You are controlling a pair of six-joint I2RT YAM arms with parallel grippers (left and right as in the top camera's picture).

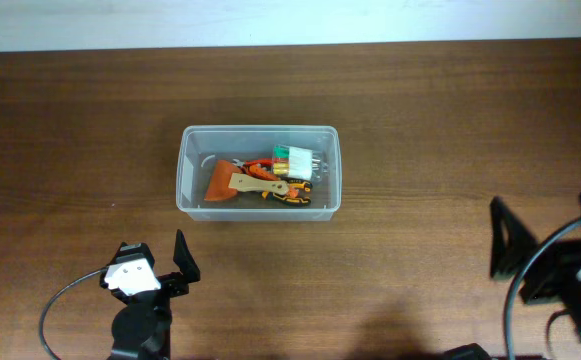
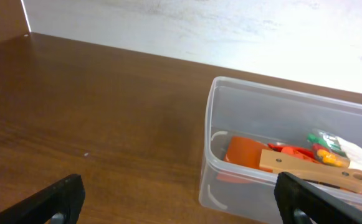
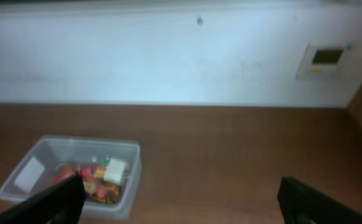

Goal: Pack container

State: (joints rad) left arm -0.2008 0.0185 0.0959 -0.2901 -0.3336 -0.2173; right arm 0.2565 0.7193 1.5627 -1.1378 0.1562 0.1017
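The container (image 1: 192, 138) is a clear plastic tub at the table's middle. It holds an orange scraper with a wooden handle (image 1: 232, 182), orange-handled pliers (image 1: 288, 194) and a small clear case of coloured bits (image 1: 293, 161). It also shows in the left wrist view (image 2: 243, 102) and in the right wrist view (image 3: 28, 160). My left gripper (image 1: 170, 262) is open and empty at the front left, short of the tub. My right gripper (image 1: 545, 225) is open and empty at the far right; in its wrist view (image 3: 181, 202) bare table and part of the tub show between the fingers.
The brown wooden table (image 1: 450, 120) ends at a white wall along the back (image 1: 290, 20). A wall panel with a display (image 3: 323, 59) shows in the right wrist view.
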